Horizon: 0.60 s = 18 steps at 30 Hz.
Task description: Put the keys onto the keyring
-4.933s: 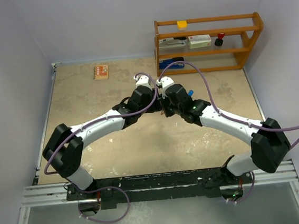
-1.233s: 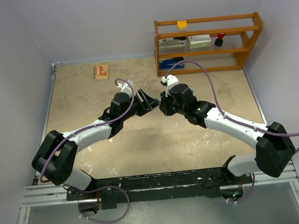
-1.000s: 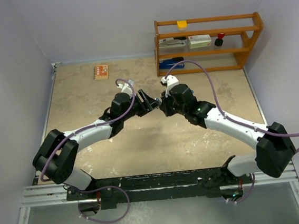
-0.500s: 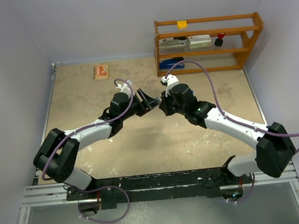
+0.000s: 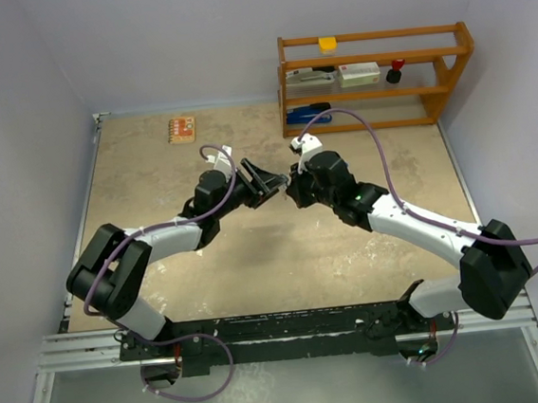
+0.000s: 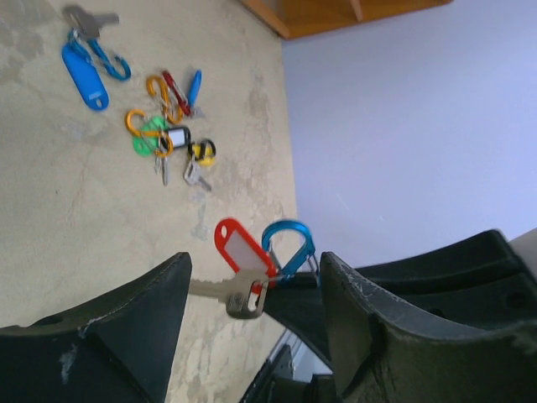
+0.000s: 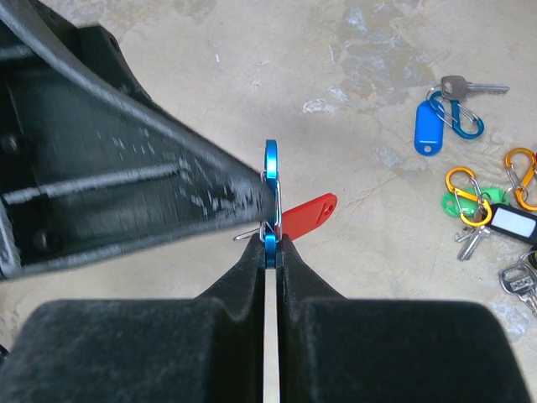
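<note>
My right gripper (image 7: 270, 248) is shut on the lower end of a blue carabiner keyring (image 7: 270, 176), held above the table. A silver key (image 6: 231, 295) with a red tag (image 6: 243, 246) hangs from that keyring (image 6: 289, 243). My left gripper (image 6: 252, 327) is open, and its two fingers (image 6: 101, 336) stand on either side of the hanging key. The key's blade points toward the left finger. In the top view the two grippers meet tip to tip, left (image 5: 265, 183) and right (image 5: 289, 182). More keys lie on the table: one with a blue tag (image 7: 428, 130) and a cluster with a green tag (image 7: 457, 206).
Orange, red and blue clips (image 6: 172, 88) lie loose beside the key cluster, with a black-framed tag (image 7: 512, 222) near it. A wooden shelf (image 5: 376, 77) stands at the back right. A small orange notebook (image 5: 182, 129) lies at the back left.
My left gripper has turned, its fingers on either side of the hanging key. The right gripper has held its place with the keyring.
</note>
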Motion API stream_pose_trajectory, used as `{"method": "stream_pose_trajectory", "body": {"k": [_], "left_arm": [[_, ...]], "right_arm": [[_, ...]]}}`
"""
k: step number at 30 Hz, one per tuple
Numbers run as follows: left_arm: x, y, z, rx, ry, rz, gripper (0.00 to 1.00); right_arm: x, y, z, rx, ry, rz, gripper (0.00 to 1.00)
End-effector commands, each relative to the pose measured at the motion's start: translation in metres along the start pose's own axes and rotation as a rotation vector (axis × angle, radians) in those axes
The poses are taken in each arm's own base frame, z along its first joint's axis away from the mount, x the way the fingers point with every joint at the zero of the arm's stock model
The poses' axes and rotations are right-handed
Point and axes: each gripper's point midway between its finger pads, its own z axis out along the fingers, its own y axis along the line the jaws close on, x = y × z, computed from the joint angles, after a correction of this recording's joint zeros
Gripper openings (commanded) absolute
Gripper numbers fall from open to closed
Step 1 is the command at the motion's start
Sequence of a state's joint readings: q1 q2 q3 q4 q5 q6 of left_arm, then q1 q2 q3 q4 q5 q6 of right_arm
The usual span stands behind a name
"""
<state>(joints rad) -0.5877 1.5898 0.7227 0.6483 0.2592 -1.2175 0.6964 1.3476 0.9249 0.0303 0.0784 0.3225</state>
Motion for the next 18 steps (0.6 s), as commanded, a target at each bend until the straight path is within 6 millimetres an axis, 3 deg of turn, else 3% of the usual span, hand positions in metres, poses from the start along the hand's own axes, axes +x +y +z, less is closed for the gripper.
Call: {"method": "stream_pose_trajectory", "body": {"k": [1,4,18], "left_arm": [[-0.035,-0.021,0.001,0.099,-0.122,-0.043,0.6],[-0.038,-0.02,0.002,0.105,-0.129,-0.056,0.6],[-0.035,0.0,-0.004,0.022,-0.128,-0.016,0.6]], "right_arm": [[0.003,0.001,-0.001,-0.015,0.004,0.005,0.0],[0.014,-0.002,0.0,-0.009,0.026,0.003,0.0],[0.013,-0.008,-0.001,0.023,0.021,0.0,0.0]]}}
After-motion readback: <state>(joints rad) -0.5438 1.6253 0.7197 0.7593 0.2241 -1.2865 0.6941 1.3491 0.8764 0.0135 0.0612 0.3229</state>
